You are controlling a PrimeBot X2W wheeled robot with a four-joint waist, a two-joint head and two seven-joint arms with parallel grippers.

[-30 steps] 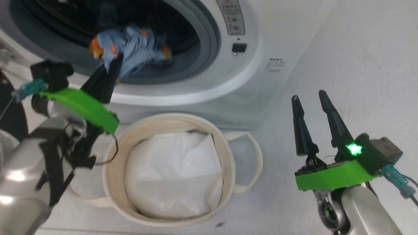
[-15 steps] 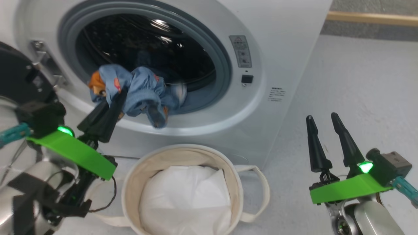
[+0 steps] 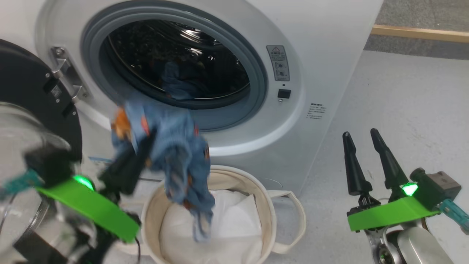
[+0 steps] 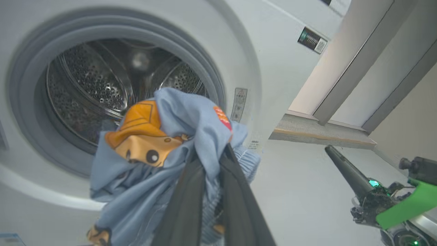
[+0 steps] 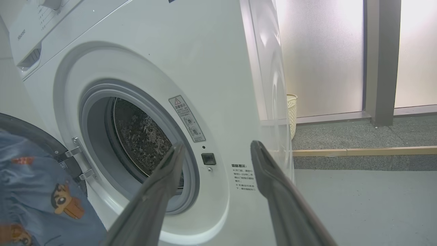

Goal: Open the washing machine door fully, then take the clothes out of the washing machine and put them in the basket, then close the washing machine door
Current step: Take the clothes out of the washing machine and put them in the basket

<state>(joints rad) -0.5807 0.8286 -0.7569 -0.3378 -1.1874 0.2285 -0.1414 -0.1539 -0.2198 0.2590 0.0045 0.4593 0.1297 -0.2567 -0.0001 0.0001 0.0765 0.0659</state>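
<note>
Fig.: L gripper [image 3: 148,137] pinches the clothes [image 3: 176,154]; bunch hangs long-axis down just ahead of its tips, basket [image 3: 238,181] right beneath. R gripper [image 3: 361,132] spread, empty, well apart.

Pale grey floor [image 3: 403,110]: washing machine [image 3: 329,36] standing, basket [image 3: 265,216] just before it.

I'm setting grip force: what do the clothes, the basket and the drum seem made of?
The clothes: soft matte fabric, light blue; they crumple and drape from the left gripper. The basket: probably cream canvas, matte, with a soft looped handle. The drum: shiny perforated metal, likely stainless steel, judging by its glints.
</note>
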